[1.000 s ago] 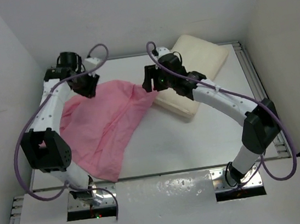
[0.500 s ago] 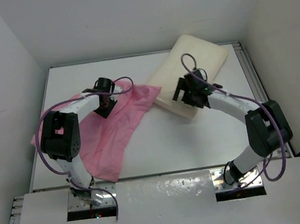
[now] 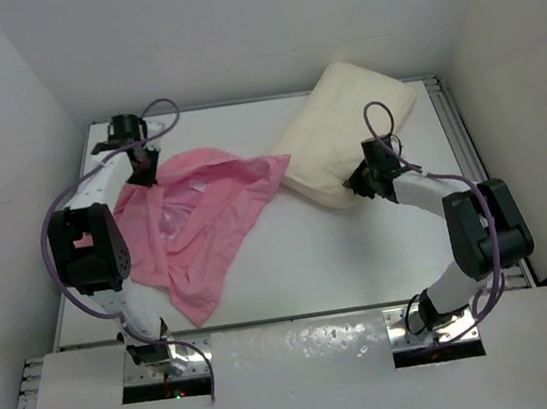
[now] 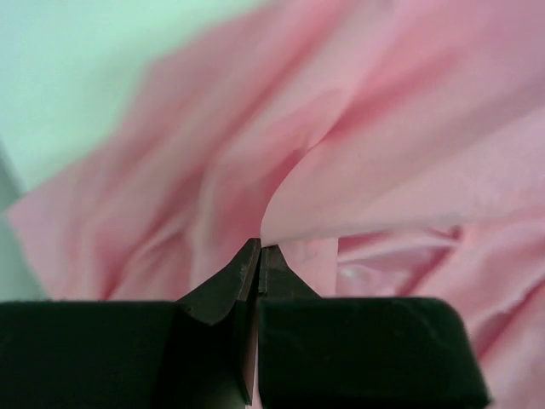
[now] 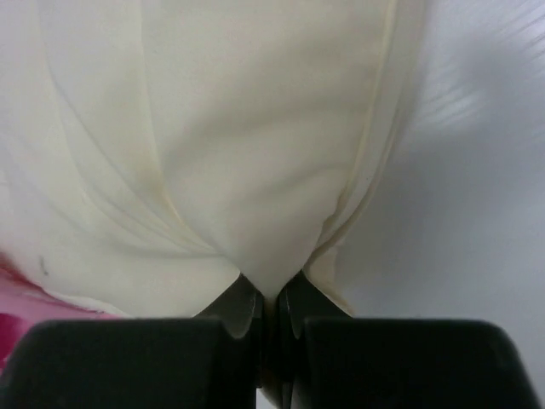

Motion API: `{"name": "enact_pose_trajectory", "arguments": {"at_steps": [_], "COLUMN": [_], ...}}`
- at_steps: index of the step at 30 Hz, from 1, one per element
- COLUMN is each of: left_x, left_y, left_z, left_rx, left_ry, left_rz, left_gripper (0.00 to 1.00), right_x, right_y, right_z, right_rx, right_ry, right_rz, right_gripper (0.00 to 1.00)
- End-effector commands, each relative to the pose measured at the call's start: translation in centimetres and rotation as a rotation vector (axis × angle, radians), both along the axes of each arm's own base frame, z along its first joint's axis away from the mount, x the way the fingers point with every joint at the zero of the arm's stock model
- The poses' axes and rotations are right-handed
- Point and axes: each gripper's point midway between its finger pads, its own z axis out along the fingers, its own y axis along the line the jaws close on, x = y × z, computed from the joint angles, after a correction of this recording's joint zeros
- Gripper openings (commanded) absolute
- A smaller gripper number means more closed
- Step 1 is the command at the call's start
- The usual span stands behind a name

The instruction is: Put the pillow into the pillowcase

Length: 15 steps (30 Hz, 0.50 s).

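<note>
White tabletop (image 3: 360, 249), nothing inserted yet: my left hand (image 4: 258, 256) is pinched shut on the pillowcase (image 3: 205, 219) upper left, my right hand (image 5: 271, 294) clamped on the pillow (image 3: 348, 119).

I can read no writing from here: no letters, numbers, brand marks or signs show on the pillowcase (image 3: 208, 208), on the pillow (image 3: 344, 125), or on the table (image 3: 341, 256).

From above, the left gripper's (image 3: 143, 171) fingertips were too small to make out, and the right gripper's (image 3: 364, 180) lay hidden against the pillow (image 3: 344, 125). Up close, the blurred pillowcase (image 4: 366, 145) ran off the top and right edges, its weave unreadable.
</note>
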Motion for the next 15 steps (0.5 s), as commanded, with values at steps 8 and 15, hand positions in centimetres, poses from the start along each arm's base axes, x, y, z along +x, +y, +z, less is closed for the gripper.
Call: {"name": "enact_pose_trajectory", "arguments": {"at_steps": [8,15], "left_x": [1.8,2.5], "left_y": [0.8,-2.9], "left_z": [4.2,4.3], "left_rx": [-0.166,-0.202], "left_ry": [-0.090,-0.073], "left_rz": [0.040,-0.048], "left_gripper": [0.00,0.00], "right_x": [1.4,-2.9], "right_y": [-6.3,2.3], "right_z": [20.7,29.5], "right_rx": [-0.124,-0.103], "right_ry": [-0.659,-0.918], "right_rz": [0.011,0.430], "right_gripper": [0.00,0.00]}}
